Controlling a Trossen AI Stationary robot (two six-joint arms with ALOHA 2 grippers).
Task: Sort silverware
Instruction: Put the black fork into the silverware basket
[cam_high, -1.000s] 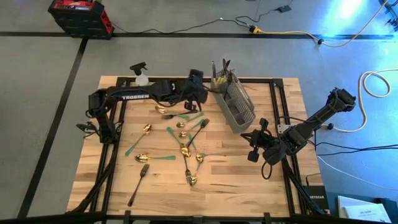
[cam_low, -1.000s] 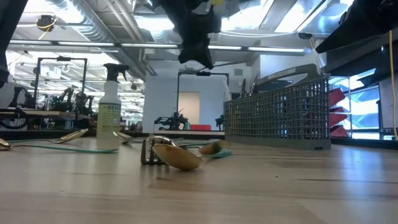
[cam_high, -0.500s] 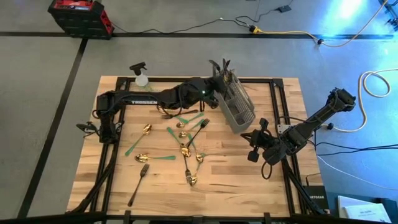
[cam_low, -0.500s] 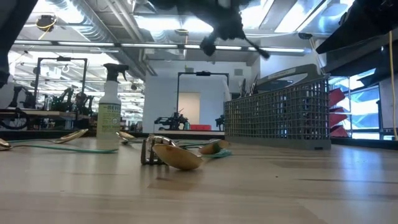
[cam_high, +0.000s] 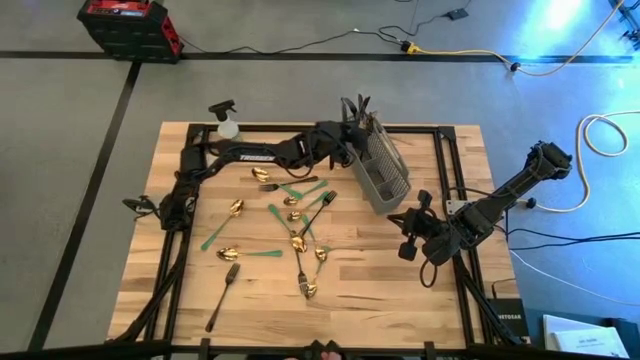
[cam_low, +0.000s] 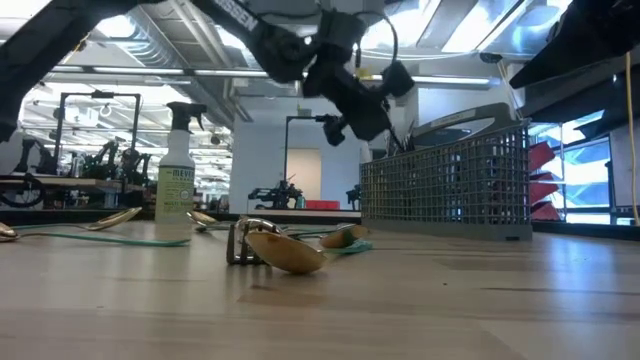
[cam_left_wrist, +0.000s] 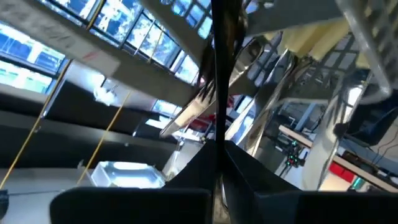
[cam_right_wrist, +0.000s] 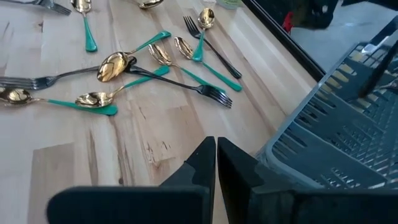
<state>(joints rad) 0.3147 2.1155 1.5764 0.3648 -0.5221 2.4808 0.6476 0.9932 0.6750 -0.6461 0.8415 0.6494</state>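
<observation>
over the caddy (cam_high: 382, 170) now: left gripper (cam_high: 347, 136), swung across from just left of it within the last second, fingers pressed together on a dark utensil (cam_left_wrist: 217, 74) whose slim shaft runs up from between them in the left wrist view, kind impossible to tell; poised above the upright pieces already standing in the mesh, so probably about to drop one more in; right gripper (cam_high: 408, 238) parked near the table's (cam_high: 400, 300) right edge, fingers closed on nothing, unmoved; most silverware (cam_high: 295, 225) left scattered mid-table, gold, green-handled and dark pieces, so sorting looks far from done
</observation>
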